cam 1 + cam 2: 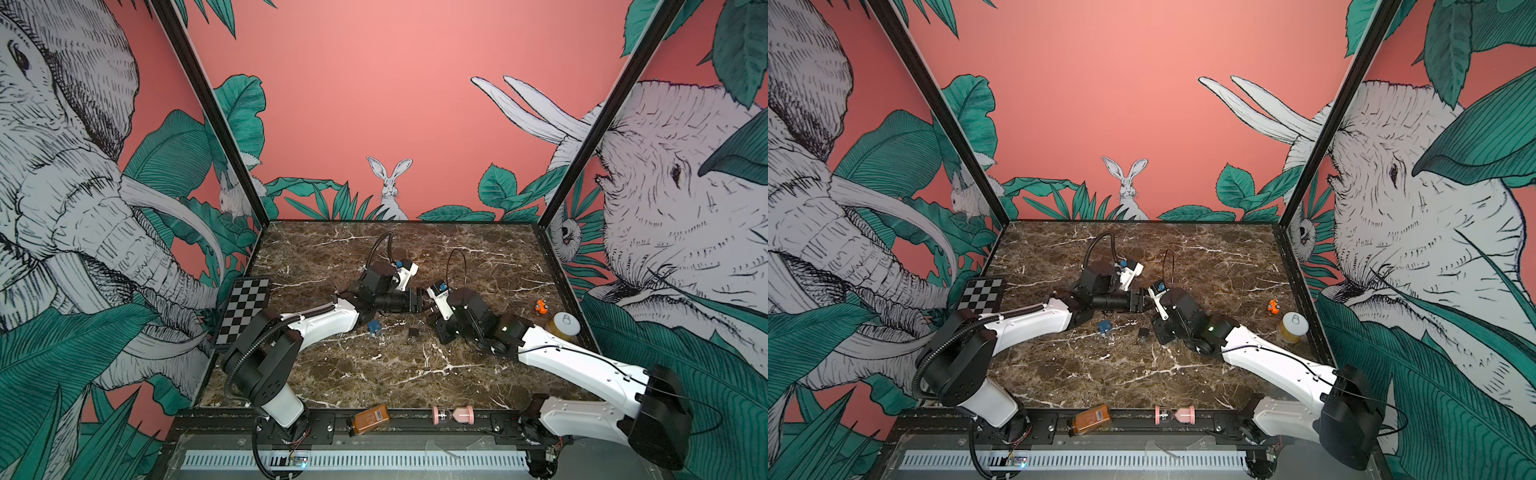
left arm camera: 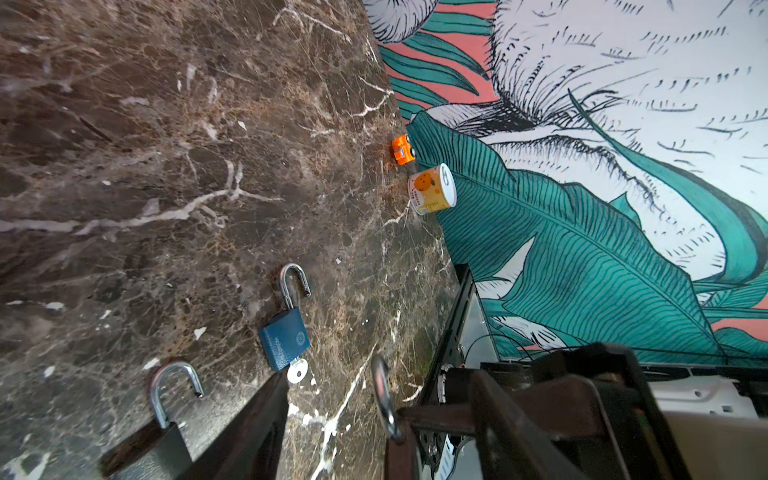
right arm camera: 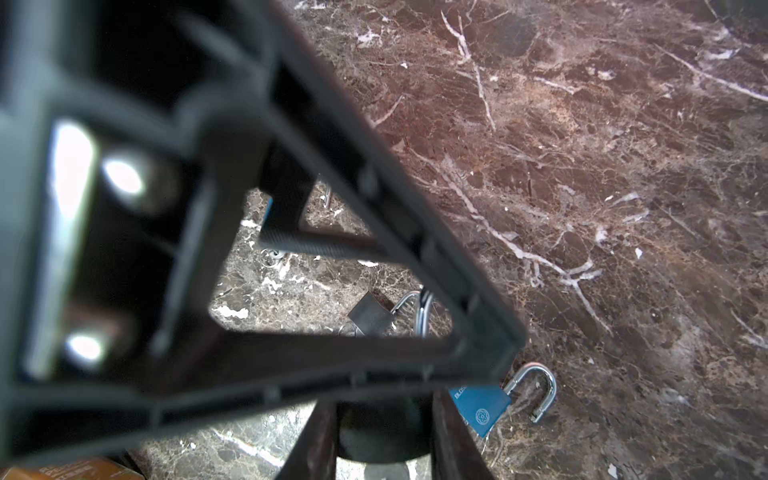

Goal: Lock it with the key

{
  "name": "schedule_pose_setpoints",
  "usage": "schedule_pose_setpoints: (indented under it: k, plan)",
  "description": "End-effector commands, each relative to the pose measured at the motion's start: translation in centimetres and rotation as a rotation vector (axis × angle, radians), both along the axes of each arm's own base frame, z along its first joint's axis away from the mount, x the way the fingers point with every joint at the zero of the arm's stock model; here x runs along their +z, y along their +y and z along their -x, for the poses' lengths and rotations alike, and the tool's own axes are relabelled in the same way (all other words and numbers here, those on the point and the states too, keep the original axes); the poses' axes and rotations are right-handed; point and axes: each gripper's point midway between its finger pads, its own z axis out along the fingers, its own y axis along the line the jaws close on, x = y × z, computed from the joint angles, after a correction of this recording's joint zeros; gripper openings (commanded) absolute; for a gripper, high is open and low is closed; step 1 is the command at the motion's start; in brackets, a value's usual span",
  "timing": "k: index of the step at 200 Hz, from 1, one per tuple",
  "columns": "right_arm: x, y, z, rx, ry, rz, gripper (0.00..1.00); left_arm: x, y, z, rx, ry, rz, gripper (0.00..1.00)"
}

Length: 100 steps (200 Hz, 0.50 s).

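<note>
— Left wrist view: where's the key?
— Stuck in the blue padlock, lying on the tabletop midway between its left and right edges, shackle open.
— Claws?
— The left claw is released, gaping; the right claw grasps a dark padlock beside it.

blue padlock | black padlock | brown white-veined marble table | orange toy car

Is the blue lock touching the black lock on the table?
Apart. A top view shows a strip of bare table between the blue lock and the black lock.
</note>
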Motion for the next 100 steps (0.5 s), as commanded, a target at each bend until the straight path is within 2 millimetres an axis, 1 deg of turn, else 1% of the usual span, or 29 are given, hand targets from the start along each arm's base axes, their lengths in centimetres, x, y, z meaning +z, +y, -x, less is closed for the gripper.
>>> schedule_pose_setpoints:
  k: [1,40,71,85,100]
  plan:
    - [1.5,0.9,-0.7,0.005,-0.050,-0.015,0.22,1.1,-0.9,0.1,-0.028,-0.002,0.028,0.67]
    - [1.6,1.7,-0.7,0.025,-0.049,-0.019,0.22,1.0,-1.2,0.0,-0.035,0.002,0.024,0.60]
    - [1.3,2.1,-0.5,0.035,-0.052,-0.003,0.22,1.2,-1.4,-0.2,-0.039,0.000,0.025,0.50]
    - [1.4,2.2,-0.5,0.035,-0.055,-0.003,0.22,1.0,-1.4,-0.2,-0.039,0.004,0.021,0.42]
    - [1.4,2.2,-0.5,0.031,-0.061,0.000,0.22,0.7,-1.4,-0.3,-0.039,0.010,0.019,0.37]
